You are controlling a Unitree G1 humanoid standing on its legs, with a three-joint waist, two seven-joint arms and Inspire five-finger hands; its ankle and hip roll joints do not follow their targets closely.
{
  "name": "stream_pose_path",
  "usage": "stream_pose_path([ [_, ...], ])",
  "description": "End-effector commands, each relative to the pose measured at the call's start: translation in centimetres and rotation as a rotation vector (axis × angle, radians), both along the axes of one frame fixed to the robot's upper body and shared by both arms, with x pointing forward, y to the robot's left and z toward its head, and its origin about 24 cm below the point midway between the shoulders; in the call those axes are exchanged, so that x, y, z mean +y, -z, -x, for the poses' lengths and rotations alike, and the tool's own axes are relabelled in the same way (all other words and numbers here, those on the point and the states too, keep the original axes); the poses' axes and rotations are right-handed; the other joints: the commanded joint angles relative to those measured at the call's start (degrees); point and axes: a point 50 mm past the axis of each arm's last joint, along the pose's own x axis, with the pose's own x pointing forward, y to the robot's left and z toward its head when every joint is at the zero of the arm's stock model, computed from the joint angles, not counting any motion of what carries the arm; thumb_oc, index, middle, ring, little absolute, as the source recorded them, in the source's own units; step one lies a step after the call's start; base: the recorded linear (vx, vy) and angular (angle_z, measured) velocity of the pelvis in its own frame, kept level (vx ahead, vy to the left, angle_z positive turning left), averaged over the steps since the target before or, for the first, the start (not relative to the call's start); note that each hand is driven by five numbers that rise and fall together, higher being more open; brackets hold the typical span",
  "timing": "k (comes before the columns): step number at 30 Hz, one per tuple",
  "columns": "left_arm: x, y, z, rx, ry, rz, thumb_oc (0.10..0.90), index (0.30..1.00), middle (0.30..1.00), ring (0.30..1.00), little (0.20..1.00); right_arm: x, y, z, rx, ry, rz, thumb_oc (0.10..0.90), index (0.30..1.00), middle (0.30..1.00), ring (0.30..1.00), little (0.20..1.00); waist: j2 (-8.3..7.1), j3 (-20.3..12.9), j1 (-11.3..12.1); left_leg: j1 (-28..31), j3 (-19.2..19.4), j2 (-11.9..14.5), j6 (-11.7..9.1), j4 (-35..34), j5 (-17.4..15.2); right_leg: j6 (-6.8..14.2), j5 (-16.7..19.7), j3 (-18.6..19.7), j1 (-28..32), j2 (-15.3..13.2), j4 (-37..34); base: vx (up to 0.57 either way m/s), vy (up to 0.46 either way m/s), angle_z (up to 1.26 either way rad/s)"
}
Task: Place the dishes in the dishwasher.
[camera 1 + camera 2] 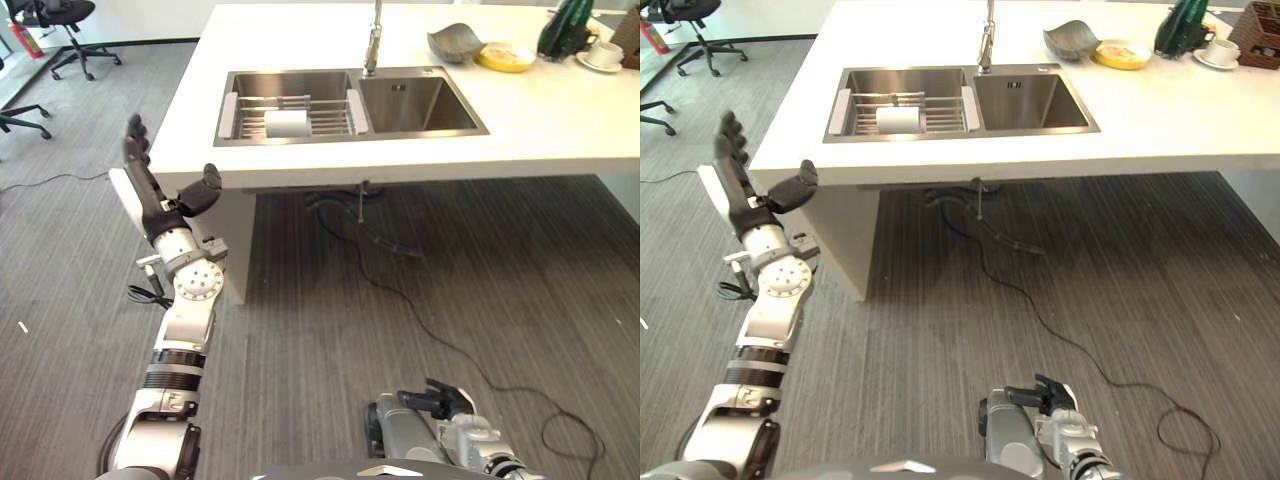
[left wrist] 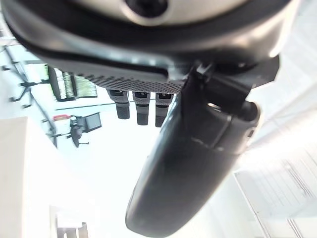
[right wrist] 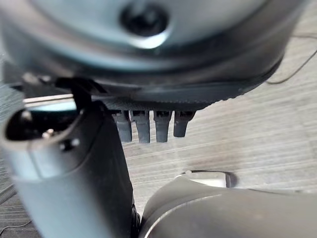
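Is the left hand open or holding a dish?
Open and empty: the left hand is raised beside the counter with straight fingers and nothing between them and the thumb.

White counter [image 1: 560, 120] with double sink [image 1: 350, 105], grey bowl [image 1: 455, 42], yellow plate [image 1: 506, 57], cup on saucer [image 1: 604, 55]

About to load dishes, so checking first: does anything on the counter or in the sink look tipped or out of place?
The white cup in the sink rack lies on its side. Nothing looks spilled.
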Motion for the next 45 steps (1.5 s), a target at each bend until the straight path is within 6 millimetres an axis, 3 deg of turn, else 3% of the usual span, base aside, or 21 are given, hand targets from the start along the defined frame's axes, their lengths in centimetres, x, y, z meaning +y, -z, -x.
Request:
stream_pose_path([
  [1,-1.8,-2.9,0.8,-0.134,0.097,-0.212,0.800,0.900,0.900,0.900,0.900,-0.6,0.9,3.0,0.099,-0.033,0.046,0.800,0.900,0.900,0.900,0.900,-1.26,-2.86,-2.12,-7.10,0.46,-7.52,-0.94,-3.85,4.81,-0.73,6.31,4.47,9.97,3.68,-6.86,0.26,-0.152,1.11],
  [3,-2.6,-1.9,1.2,-0.056,0.194,-0.328,0.800,0.900,0.900,0.900,0.900,-0.2,1.5,5.0,0.162,-0.040,0.021,0.800,0.900,0.900,0.900,0.900,-2.06,-3.78,-2.30,-6.23,-0.84,-7.30,-1.59,-3.85,4.30,-0.69,9.13,3.97,9.82,2.38,-10.84,0.24,-0.196,1.17],
  [9,-3.4,-0.8,1.9,0.037,0.306,-0.444,0.800,0.900,0.900,0.900,0.900,-0.1,1.5,4.2,0.164,-0.101,0.014,0.800,0.900,0.900,0.900,0.900,-1.95,-5.69,-1.69,-6.23,-1.94,-6.06,-3.30,0.76,2.13,-2.58,8.25,3.30,15.43,1.94,-13.08,0.19,-0.162,0.37],
  [11,-3.1,-1.6,2.3,0.037,0.281,-0.581,0.800,0.900,0.900,0.900,0.900,-0.9,0.8,2.5,0.111,-0.087,0.025,0.800,0.900,0.900,0.900,0.900,-1.71,-5.48,-1.21,-9.25,-1.26,-6.03,-6.01,12.14,5.11,-3.95,7.55,3.04,19.09,2.03,-15.72,0.15,-0.184,-0.01],
  [14,-3.3,-2.2,2.4,0.011,0.290,-0.587,0.800,0.900,0.900,0.900,0.900,-1.2,0.6,2.1,0.095,-0.092,0.031,0.800,0.900,0.900,0.900,0.900,-1.91,-4.76,-0.98,-12.29,-0.75,-6.02,-7.21,18.49,6.91,-4.30,7.24,2.38,20.74,1.56,-16.81,0.05,-0.114,0.05],
  [15,-3.2,-2.5,2.1,0.006,0.282,-0.580,0.800,0.900,0.900,0.900,0.900,-1.8,0.0,0.6,0.052,-0.112,0.055,0.800,0.900,0.900,0.900,0.900,-3.39,-2.65,0.20,-17.71,0.92,-7.10,-8.72,31.78,10.57,-5.16,6.58,2.30,23.56,0.02,-17.93,0.07,-0.140,0.01],
  [16,-3.2,-2.5,2.1,0.006,0.282,-0.580,0.800,0.900,0.900,0.900,0.900,-1.8,0.0,0.6,0.052,-0.112,0.055,0.800,0.900,0.900,0.900,0.900,-3.39,-2.65,0.20,-17.71,0.92,-7.10,-8.72,31.78,10.57,-5.16,6.58,2.30,23.56,0.02,-17.93,0.16,-0.195,0.11],
  [17,-3.2,-3.4,1.7,-0.014,0.276,-0.589,0.800,0.900,0.900,0.900,0.900,-2.5,-0.4,0.1,0.043,-0.116,0.076,0.800,0.900,0.900,0.900,0.900,-3.75,-1.59,0.89,-21.69,4.34,-5.33,-8.01,33.77,10.80,-5.53,6.50,1.81,25.93,-0.98,-20.28,0.08,-0.055,0.10],
  [19,-3.2,-3.4,1.7,-0.014,0.276,-0.589,0.800,0.900,0.900,0.900,0.900,-2.5,-0.4,0.1,0.043,-0.116,0.076,0.800,0.900,0.900,0.900,0.900,-3.75,-1.59,0.89,-21.69,4.34,-5.33,-8.01,33.77,10.80,-5.53,6.50,1.81,25.93,-0.98,-20.28,0.12,-0.010,0.05],
  [20,-3.2,-4.2,1.4,-0.030,0.258,-0.636,0.800,0.900,0.900,0.900,0.900,-3.3,-0.2,0.8,0.065,-0.089,0.083,0.800,0.900,0.900,0.900,0.900,-2.97,-1.96,1.01,-22.75,7.30,-2.11,-7.22,25.36,9.94,-4.70,5.79,1.38,27.94,-1.67,-22.76,0.34,0.133,-0.04],
  [21,-2.9,-4.7,1.2,-0.019,0.240,-0.692,0.800,0.900,0.900,0.900,0.900,-3.5,0.0,1.7,0.095,-0.070,0.080,0.800,0.900,0.900,0.900,0.900,-1.72,-2.63,1.08,-21.54,7.10,0.05,-6.70,10.48,9.99,-3.91,4.86,1.63,28.79,-1.60,-22.87,0.34,0.133,-0.04],
  [23,-2.9,-4.7,1.2,-0.019,0.240,-0.692,0.800,0.900,0.900,0.900,0.900,-3.5,0.0,1.7,0.095,-0.070,0.080,0.800,0.900,0.900,0.900,0.900,-1.72,-2.63,1.08,-21.54,7.10,0.05,-6.70,10.48,9.99,-3.91,4.86,1.63,28.79,-1.60,-22.87,0.19,0.097,-0.31],
  [24,-2.2,-4.6,0.9,0.027,0.211,-0.778,0.800,0.900,0.900,0.900,0.900,-3.4,0.6,3.3,0.154,-0.093,0.078,0.800,0.900,0.900,0.900,0.900,-0.25,-3.45,0.92,-20.49,4.83,0.24,-7.12,4.45,12.16,-3.30,3.29,2.22,29.28,-1.13,-21.81,0.18,0.096,-0.57],
  [27,-1.7,-4.1,0.9,0.086,0.217,-0.845,0.800,0.900,0.900,0.900,0.900,-2.7,1.0,4.1,0.178,-0.088,0.051,0.800,0.900,0.900,0.900,0.900,-0.08,-5.85,0.53,-16.05,5.70,-0.37,-6.35,-1.91,12.64,-2.71,3.54,2.52,28.21,-1.46,-20.78,0.28,0.194,-0.42],
  [32,-1.2,-4.7,1.2,0.108,0.218,-0.939,0.800,0.900,0.900,0.900,0.900,-1.5,1.3,4.4,0.191,-0.119,0.008,0.800,0.900,0.900,0.900,0.900,-0.63,-7.20,0.85,-14.52,7.41,-1.67,-5.42,-3.85,11.59,-1.27,3.62,2.33,27.72,-3.10,-19.86,0.11,0.127,-0.37],
  [33,-1.3,-4.9,1.3,0.109,0.246,-0.966,0.800,0.900,0.900,0.900,0.900,-0.7,1.4,4.1,0.185,-0.159,-0.003,0.800,0.900,0.900,0.900,0.900,-0.74,-7.05,1.01,-14.58,7.42,-2.34,-4.73,-3.85,10.73,-0.22,3.03,2.10,25.30,-3.74,-14.25,0.04,0.117,-0.09],
  [34,-1.3,-4.9,1.3,0.109,0.246,-0.966,0.800,0.900,0.900,0.900,0.900,-0.7,1.4,4.1,0.185,-0.159,-0.003,0.800,0.900,0.900,0.900,0.900,-0.74,-7.05,1.01,-14.58,7.42,-2.34,-4.73,-3.85,10.73,-0.22,3.03,2.10,25.30,-3.74,-14.25,0.05,0.198,-0.21],
  [35,-1.9,-4.9,1.1,0.108,0.292,-0.945,0.800,0.900,0.900,0.900,0.900,-0.8,1.0,3.0,0.149,-0.148,-0.005,0.800,0.900,0.900,0.900,0.900,-0.52,-6.10,0.78,-14.11,6.88,-2.37,-4.10,-3.85,10.67,0.74,3.64,2.66,22.46,-2.79,-7.31,0.02,0.082,-0.12],
  [36,-1.9,-4.9,1.1,0.108,0.292,-0.945,0.800,0.900,0.900,0.900,0.900,-0.8,1.0,3.0,0.149,-0.148,-0.005,0.800,0.900,0.900,0.900,0.900,-0.52,-6.10,0.78,-14.11,6.88,-2.37,-4.10,-3.85,10.67,0.74,3.64,2.66,22.46,-2.79,-7.31,0.04,0.162,0.10],
  [37,-2.1,-5.4,1.0,0.095,0.314,-0.946,0.800,0.900,0.900,0.900,0.900,-0.9,0.7,2.0,0.113,-0.143,-0.012,0.800,0.900,0.900,0.900,0.900,-0.04,-4.87,0.07,-13.58,5.98,-2.37,-3.64,-3.85,10.19,1.46,4.15,3.54,18.98,-1.55,0.10,0.02,0.081,0.21],
  [45,-0.7,-4.6,2.2,0.088,0.322,-0.790,0.800,0.900,0.900,0.900,0.900,-0.1,1.0,2.7,0.142,-0.206,-0.007,0.800,0.900,0.900,0.900,0.900,-0.31,-6.14,1.44,-13.00,6.42,-3.03,-3.87,-3.85,9.50,-1.14,1.41,-0.50,23.57,-1.96,-12.10,0.04,0.001,0.39],
])
